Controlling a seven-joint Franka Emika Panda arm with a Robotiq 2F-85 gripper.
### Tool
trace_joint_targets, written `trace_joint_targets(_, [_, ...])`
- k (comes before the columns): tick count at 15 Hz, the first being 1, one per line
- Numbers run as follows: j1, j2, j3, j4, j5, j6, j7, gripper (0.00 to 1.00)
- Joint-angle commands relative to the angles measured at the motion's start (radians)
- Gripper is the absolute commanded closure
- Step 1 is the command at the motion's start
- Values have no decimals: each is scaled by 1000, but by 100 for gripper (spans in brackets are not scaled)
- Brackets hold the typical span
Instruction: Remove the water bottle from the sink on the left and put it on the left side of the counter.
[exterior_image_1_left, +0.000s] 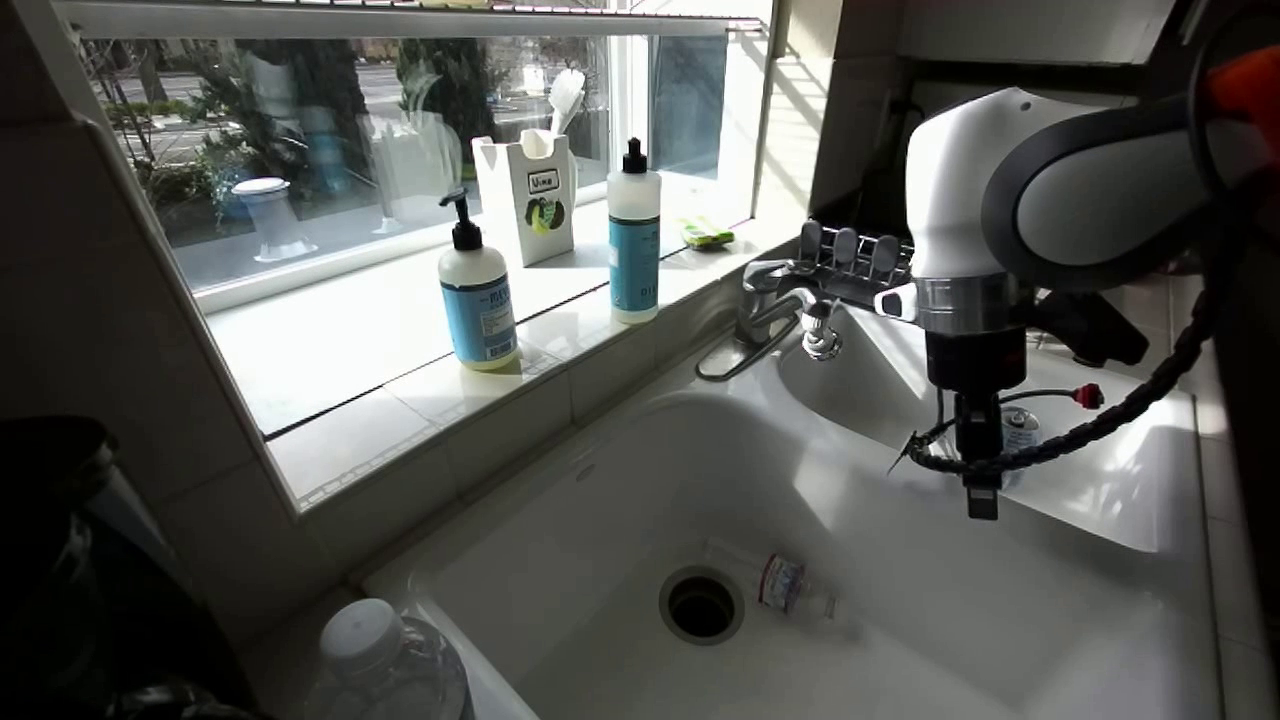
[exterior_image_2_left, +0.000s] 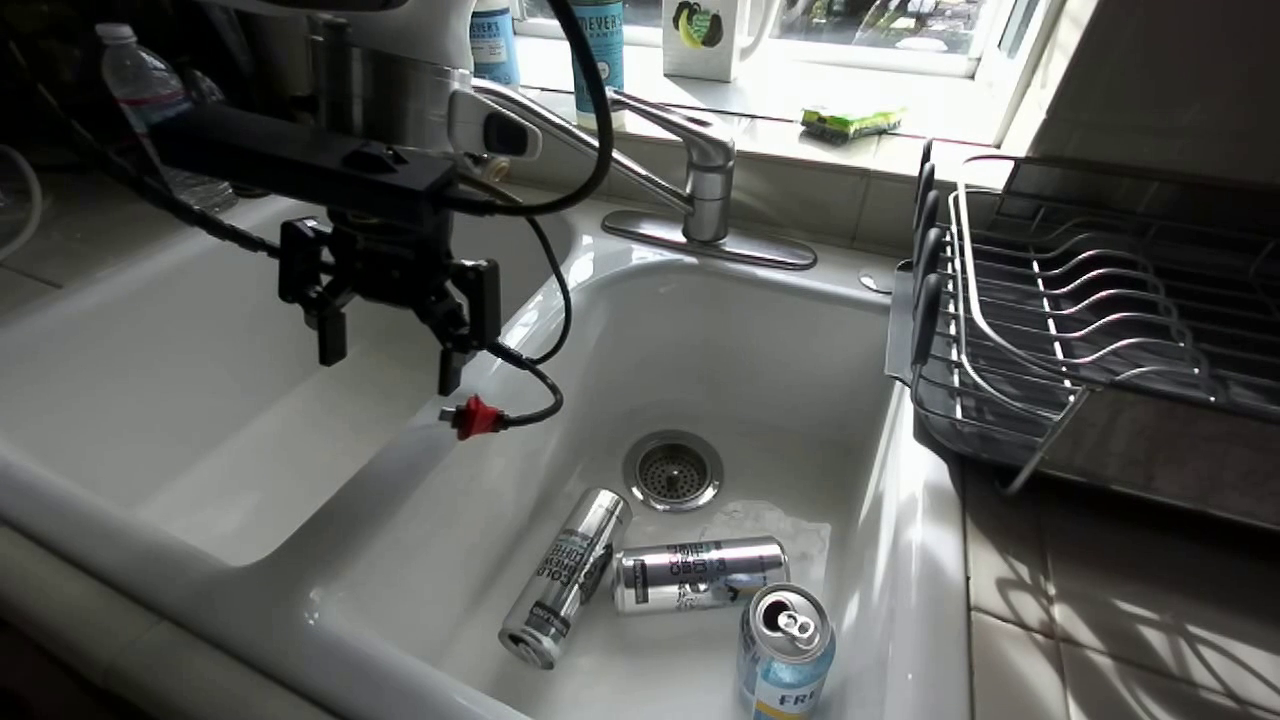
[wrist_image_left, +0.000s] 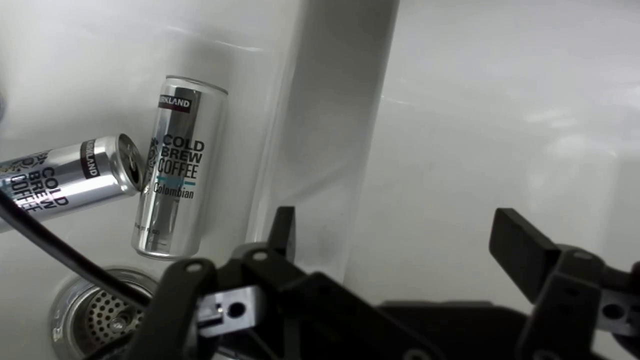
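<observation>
Water bottle (exterior_image_1_left: 781, 582) in sink (exterior_image_1_left: 940, 620), lower than pincer (exterior_image_2_left: 391, 362), well apart; jaws spread wide.

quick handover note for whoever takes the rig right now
Black two-fingered gripper: jaws open, holding nothing, above the white double sink.
Small clear plastic water bottle: lying beside the round metal-rimmed drain in the sink's left basin.
Done: nothing; bottle not yet grasped.
Remaining: grasp it, lift it out, set it on the left side of the pale tiled counter.
</observation>
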Motion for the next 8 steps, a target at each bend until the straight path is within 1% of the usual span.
trace_joint_targets(1, [13,-29,15,-25,-9,17,32,0])
trace_joint_targets(2, [24,-66,22,-74,14,98,20,0])
trace_joint_targets(5, [59,-136,58,-157,6,152,40,0])
trace_joint_targets(8, [95,-194,81,-232,36,178,75,0])
